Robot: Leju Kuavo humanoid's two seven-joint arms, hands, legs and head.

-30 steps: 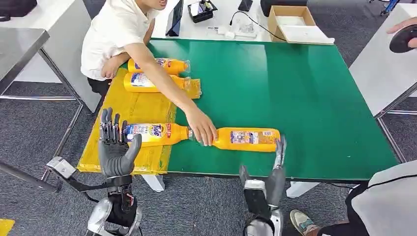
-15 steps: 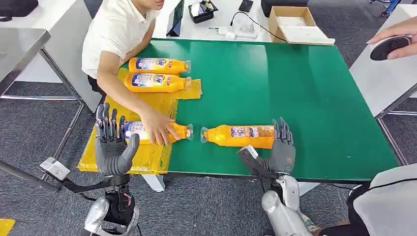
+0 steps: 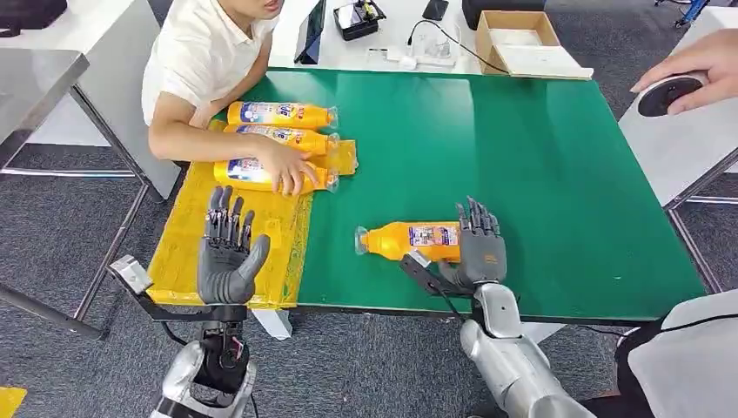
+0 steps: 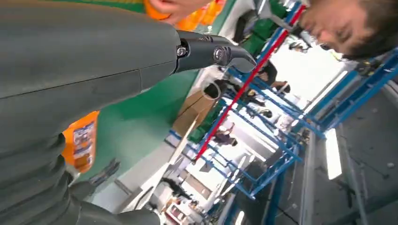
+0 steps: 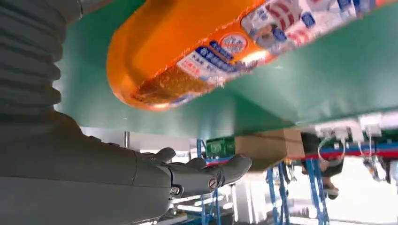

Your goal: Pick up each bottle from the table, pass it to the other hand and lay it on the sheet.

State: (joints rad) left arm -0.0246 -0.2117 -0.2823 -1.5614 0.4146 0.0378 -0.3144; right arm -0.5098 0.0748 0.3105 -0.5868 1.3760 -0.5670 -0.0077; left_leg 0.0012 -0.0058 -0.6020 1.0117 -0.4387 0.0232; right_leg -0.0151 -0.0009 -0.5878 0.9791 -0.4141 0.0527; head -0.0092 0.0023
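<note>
Three bottles (image 3: 280, 114) lie on the yellow sheet (image 3: 237, 228); one bottle (image 3: 407, 240) remains on the green worktop (image 3: 540, 157), beside the open, empty right hand (image 3: 478, 248), left hand (image 3: 224, 254) likewise open and empty.

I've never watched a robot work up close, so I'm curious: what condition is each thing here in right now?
Bottle on the table: lying on its side on the green table, cap pointing left.
Three bottles on the sheet: lying side by side; a person's hand rests on the nearest.
Yellow sheet: spread flat.
Right hand: fingers apart, at the bottle's base, holding nothing.
Left hand: open, raised, empty.
Cardboard box: open.
</note>
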